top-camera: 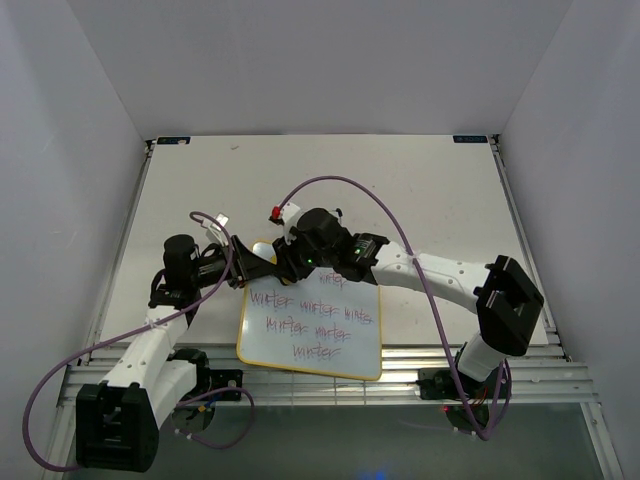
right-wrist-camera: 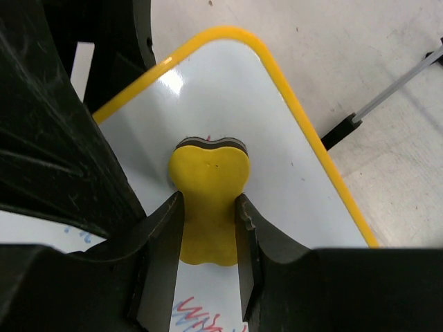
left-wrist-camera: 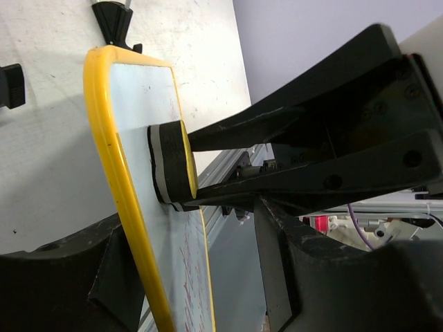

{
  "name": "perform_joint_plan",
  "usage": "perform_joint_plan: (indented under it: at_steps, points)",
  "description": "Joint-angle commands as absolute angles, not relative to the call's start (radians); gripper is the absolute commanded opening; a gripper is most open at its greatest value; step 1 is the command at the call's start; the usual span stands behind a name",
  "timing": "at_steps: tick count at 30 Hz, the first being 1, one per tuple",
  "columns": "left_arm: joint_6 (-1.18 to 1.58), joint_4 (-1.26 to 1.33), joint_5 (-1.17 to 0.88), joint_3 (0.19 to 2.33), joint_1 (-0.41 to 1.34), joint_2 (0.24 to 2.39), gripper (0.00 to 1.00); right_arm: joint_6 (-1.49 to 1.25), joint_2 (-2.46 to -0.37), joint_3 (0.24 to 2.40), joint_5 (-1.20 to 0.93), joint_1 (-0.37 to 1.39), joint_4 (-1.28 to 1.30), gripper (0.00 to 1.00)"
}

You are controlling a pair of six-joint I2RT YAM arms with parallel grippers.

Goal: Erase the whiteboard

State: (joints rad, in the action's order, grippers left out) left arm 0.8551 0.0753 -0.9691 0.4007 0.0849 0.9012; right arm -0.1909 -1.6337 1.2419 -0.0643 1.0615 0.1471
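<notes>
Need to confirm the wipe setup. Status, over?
Left gripper open, straddling edge of the yellow-framed rectangular whiteboard. Right gripper shut on yellow black-backed eraser block, pressed to the board's clean corner. Purple-red writing not yet wiped. No obstruction on the board face.

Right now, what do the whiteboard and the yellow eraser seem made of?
Whiteboard: glossy white panel, judging by the glare, in a smooth yellow plastic-looking frame. Eraser: matte yellow top, perhaps foam or plastic, over grey and black layers, probably felt.

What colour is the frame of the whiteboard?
Yellow. The frame of the whiteboard shows best in the right wrist view.
</notes>
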Motion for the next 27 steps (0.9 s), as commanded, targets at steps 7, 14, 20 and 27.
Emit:
perform_joint_plan:
  at_steps: [7,14,20,27]
  points:
    - [0.874,0.149,-1.074,0.411,0.104,0.858,0.66,-0.284,-1.631,1.221,-0.029,1.068,-0.046,0.23]
    - [0.876,0.150,-1.069,0.420,0.104,0.842,0.66,-0.259,-1.698,1.313,-0.094,1.065,0.041,0.23]
    - [0.877,0.150,-1.055,0.417,0.104,0.845,0.66,-0.288,-1.700,1.344,-0.123,1.065,0.167,0.23]
    - [0.877,0.152,-1.051,0.419,0.104,0.844,0.66,-0.262,-1.704,1.336,-0.118,1.066,0.264,0.23]
